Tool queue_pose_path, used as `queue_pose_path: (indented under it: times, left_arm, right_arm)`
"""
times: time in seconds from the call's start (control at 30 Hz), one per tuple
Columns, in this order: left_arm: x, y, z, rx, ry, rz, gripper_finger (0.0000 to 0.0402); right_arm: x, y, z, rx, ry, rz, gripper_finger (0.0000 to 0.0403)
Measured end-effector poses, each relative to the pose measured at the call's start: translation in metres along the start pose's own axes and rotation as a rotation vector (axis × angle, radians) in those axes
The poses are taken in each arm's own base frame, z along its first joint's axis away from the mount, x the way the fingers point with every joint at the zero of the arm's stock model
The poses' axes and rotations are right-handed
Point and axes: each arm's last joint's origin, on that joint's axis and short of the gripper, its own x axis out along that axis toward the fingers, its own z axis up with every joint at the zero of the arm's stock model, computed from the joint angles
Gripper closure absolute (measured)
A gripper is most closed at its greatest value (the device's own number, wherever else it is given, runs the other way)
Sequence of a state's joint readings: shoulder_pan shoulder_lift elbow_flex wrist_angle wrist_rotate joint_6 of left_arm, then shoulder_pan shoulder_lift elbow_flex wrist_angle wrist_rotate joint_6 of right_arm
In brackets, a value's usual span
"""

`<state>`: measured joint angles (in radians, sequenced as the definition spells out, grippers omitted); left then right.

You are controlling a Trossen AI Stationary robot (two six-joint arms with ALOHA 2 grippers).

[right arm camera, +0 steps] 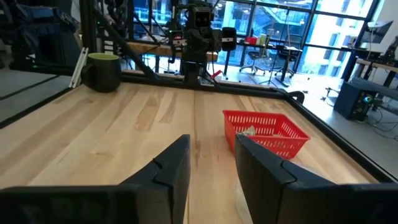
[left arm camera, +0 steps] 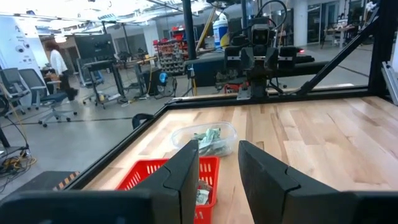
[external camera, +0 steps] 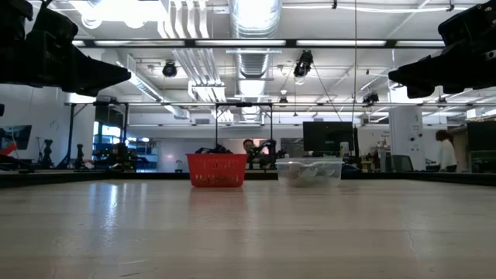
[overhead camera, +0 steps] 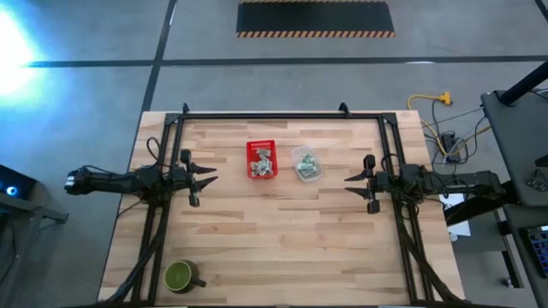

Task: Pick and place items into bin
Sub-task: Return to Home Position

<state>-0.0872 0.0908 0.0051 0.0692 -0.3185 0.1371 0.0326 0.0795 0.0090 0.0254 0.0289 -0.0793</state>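
Both arms reach level over the tabletop (overhead camera: 282,239), facing each other. The left hand (overhead camera: 209,175) and right hand (overhead camera: 351,178), fingers parted and empty, flank the red basket (overhead camera: 262,160) and clear bin (overhead camera: 306,163).

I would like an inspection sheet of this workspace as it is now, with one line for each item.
Surface: wooden table; no loose packets seen on it.
Job's things: packets lie in the red basket; more lie in the transparent bin, which stands beside it, apart.
Clutter: green mug at the table corner on the left arm's side, far from the bins.
Tools: left tool and right tool are open, empty and raised, one on each side of the bins.
Cables: yellow cable on the floor beyond the right arm.
Surroundings: striped mat on the floor; a person far behind.
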Motion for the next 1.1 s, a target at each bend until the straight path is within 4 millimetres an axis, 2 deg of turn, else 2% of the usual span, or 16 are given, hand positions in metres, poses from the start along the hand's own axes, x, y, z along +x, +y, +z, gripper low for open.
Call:
queue_pose_path:
  times: [1.1]
  left_arm:
    - [0.0, 0.0, 0.0001, 0.0, -0.001, 0.0, 0.0304]
  right_arm:
    - [0.0, 0.0, 0.0002, 0.0, -0.002, 0.0, 0.0297]
